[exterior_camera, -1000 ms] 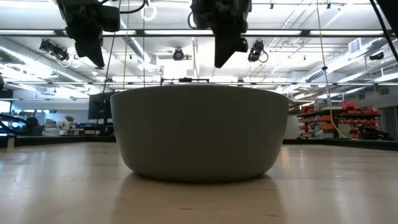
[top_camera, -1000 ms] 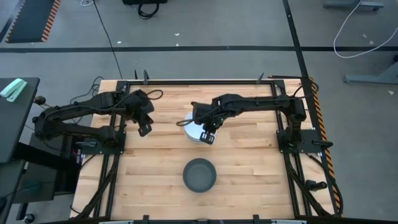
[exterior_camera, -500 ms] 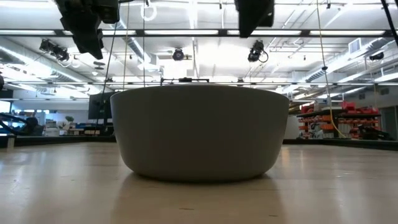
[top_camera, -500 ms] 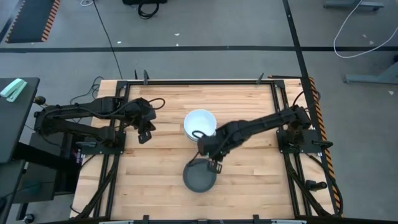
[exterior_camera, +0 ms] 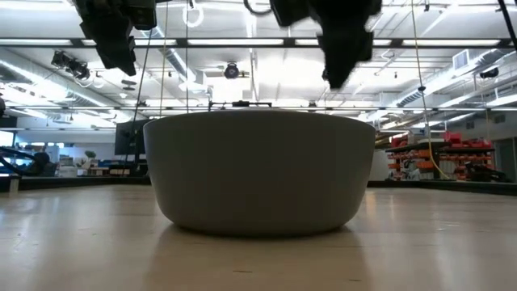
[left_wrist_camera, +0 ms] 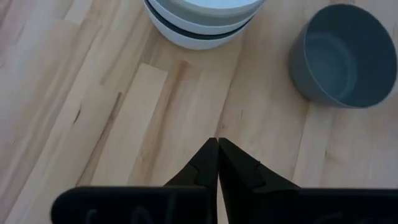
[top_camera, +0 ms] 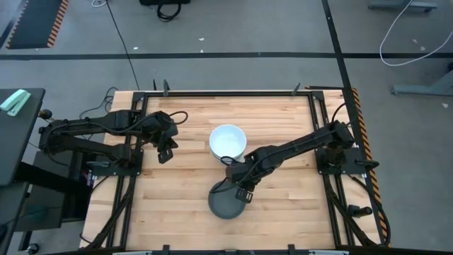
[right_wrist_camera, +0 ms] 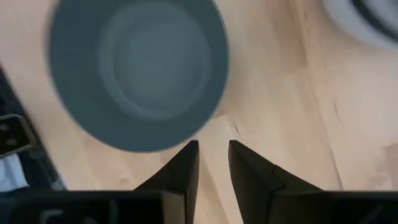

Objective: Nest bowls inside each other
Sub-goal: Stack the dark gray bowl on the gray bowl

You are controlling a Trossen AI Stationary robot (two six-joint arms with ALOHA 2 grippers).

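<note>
Round dark grey shallow bowl (top_camera: 226,201) sits alone on the wooden slatted table (top_camera: 283,205), near the front edge, centre. In the low view it fills the middle (exterior_camera: 260,174), upright, rim level.

Stack of nested bowls (top_camera: 228,142) stands behind it near table centre, well apart from the grey one; top bowl is white, and the left wrist view shows a dark band between white layers (left_wrist_camera: 200,22). Exact count in the stack can't be told.

Right gripper (top_camera: 243,193) hangs over the back-right rim of the dark grey bowl, arm stretched in from the right side. In the right wrist view its fingers (right_wrist_camera: 185,168) are slightly parted with bare wood between them, holding nothing; the bowl (right_wrist_camera: 138,73) lies just ahead of the tips, not between them. Whether the tips touch the rim can't be told.

Left gripper (top_camera: 166,151) waits over the left part of the table, to the left of the stack, well apart from both. Its fingers (left_wrist_camera: 202,168) are pressed together, empty, above bare wood.
</note>
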